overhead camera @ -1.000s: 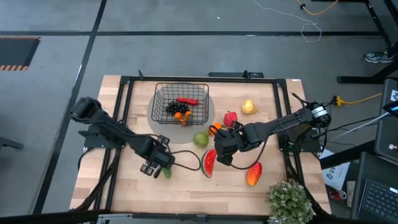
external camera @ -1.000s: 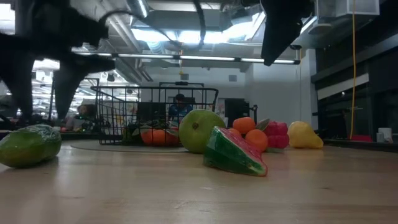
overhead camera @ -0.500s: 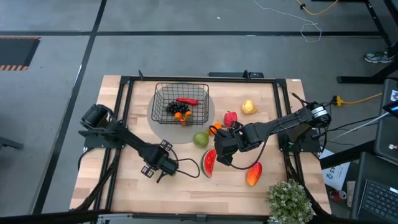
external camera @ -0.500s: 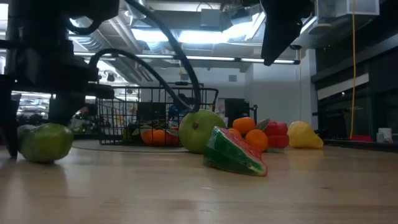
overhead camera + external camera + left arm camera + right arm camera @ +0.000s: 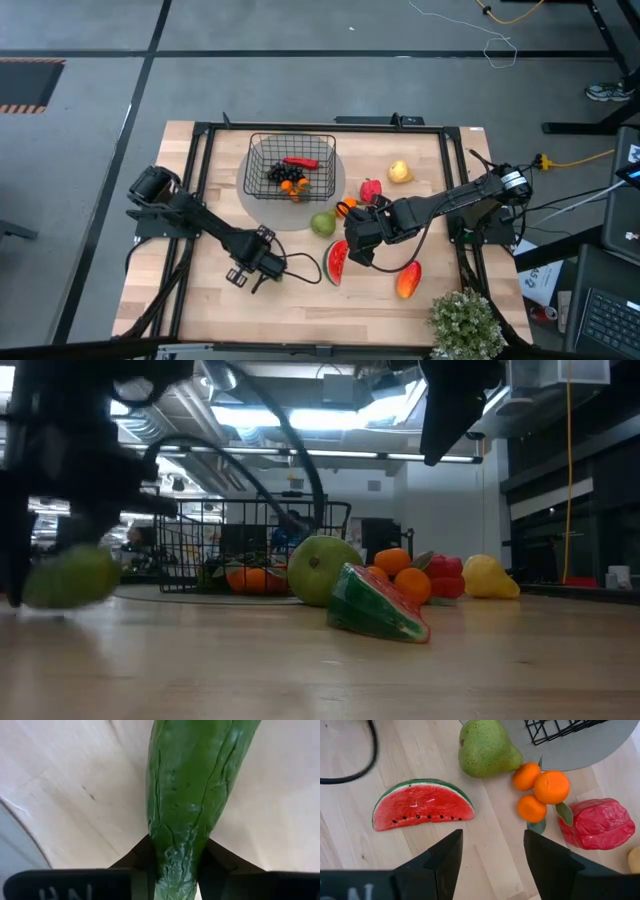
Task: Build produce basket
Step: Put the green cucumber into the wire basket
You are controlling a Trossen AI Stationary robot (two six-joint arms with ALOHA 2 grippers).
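My left gripper (image 5: 255, 268) is shut on the green cucumber (image 5: 190, 795) at the table's near left. The cucumber also shows in the low view (image 5: 65, 575), blurred. My right gripper (image 5: 360, 245) hangs open and empty over the table. In its wrist view (image 5: 492, 865) the watermelon slice (image 5: 422, 811) lies just beyond its fingers. The black wire basket (image 5: 290, 165) stands on a grey round mat and holds dark grapes, oranges and a red piece. A green pear (image 5: 322, 222), oranges (image 5: 345, 208), a red fruit (image 5: 371, 188), a yellow fruit (image 5: 400, 172) and a mango (image 5: 408, 280) lie on the table. My left gripper pinches the cucumber between its two fingers (image 5: 142, 865), on its two long sides near its narrow end (image 5: 172, 870). The fingers come from above and lie across it. In the low view the cucumber hangs a little above the table.
A potted leafy plant (image 5: 465, 320) stands at the near right corner. A black cable (image 5: 300, 268) loops above the table between my left gripper and the watermelon slice (image 5: 337, 262). A black frame runs along the table's edges. Bare wood lies at the near left.
My left gripper has come down over the cucumber, and has taken hold of it. The cucumber lay on the table. It now sits between the fingers and has risen slightly.
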